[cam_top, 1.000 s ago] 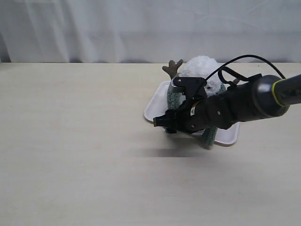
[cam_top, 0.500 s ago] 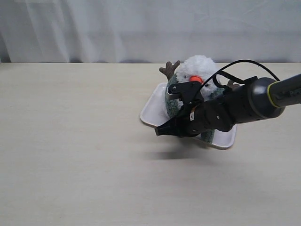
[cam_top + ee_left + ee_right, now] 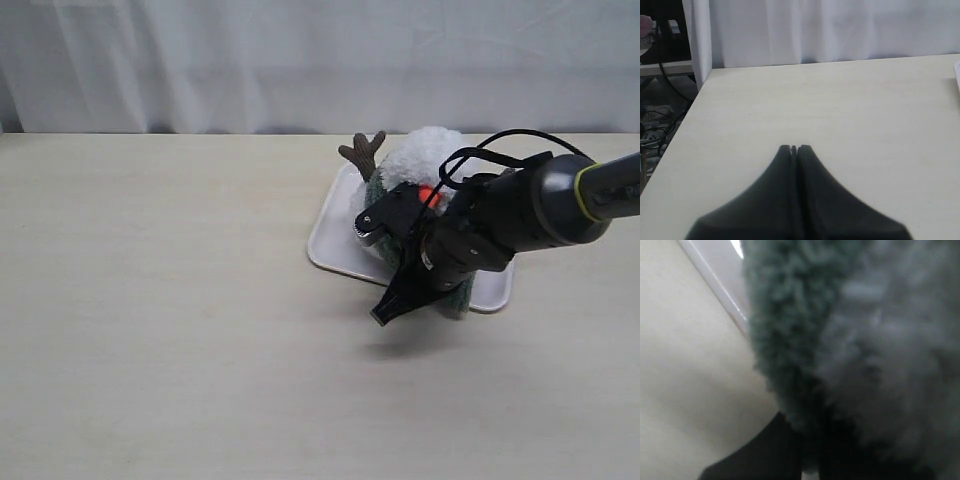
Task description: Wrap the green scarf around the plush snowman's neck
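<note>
The right gripper [image 3: 385, 314] angles steeply down from its black arm, just in front of the tray, jaws pinched on the fuzzy grey-green scarf [image 3: 840, 340]; only its wrist view shows that grip. Behind it, the fluffy white plush snowman [image 3: 430, 150] sits on the smooth white tray [image 3: 328, 240], with the scarf draped on it. The left gripper [image 3: 794, 149], seen only in its own wrist view, has its fingers pressed together over the pale table [image 3: 850, 100].

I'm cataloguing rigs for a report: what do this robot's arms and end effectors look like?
The right arm is a thick dark grey tube with a yellow-green band and a looping black cable. The right end effector is black and tapers to a point. The left end effector is black too, tapering to narrow tips.
</note>
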You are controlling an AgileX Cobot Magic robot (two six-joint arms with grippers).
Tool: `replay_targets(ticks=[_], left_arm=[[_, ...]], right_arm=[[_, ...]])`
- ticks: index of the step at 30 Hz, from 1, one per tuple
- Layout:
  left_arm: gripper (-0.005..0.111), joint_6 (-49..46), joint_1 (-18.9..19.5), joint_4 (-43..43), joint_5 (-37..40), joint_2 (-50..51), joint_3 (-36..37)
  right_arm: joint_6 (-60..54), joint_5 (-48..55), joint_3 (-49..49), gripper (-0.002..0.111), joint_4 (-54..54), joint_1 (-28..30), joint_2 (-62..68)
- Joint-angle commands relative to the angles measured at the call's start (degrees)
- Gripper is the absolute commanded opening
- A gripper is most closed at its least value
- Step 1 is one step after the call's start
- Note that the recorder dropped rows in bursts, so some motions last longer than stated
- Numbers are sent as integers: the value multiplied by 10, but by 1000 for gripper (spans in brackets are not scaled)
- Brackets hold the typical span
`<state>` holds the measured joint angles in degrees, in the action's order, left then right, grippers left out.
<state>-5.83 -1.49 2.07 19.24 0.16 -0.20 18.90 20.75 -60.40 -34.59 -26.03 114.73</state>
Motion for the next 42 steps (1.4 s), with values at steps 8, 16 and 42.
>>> replay_targets(ticks=[8, 16, 42], left_arm=[[0, 1, 1, 1, -7, -2, 2], [0, 1, 1, 1, -7, -2, 2], [0, 1, 1, 1, -7, -2, 2]], right_arm=[[-1, 27, 11, 4, -6, 5, -4], [-7, 27, 11, 19, 16, 5, -65], [-341, -8, -16, 37, 462, -85, -125]])
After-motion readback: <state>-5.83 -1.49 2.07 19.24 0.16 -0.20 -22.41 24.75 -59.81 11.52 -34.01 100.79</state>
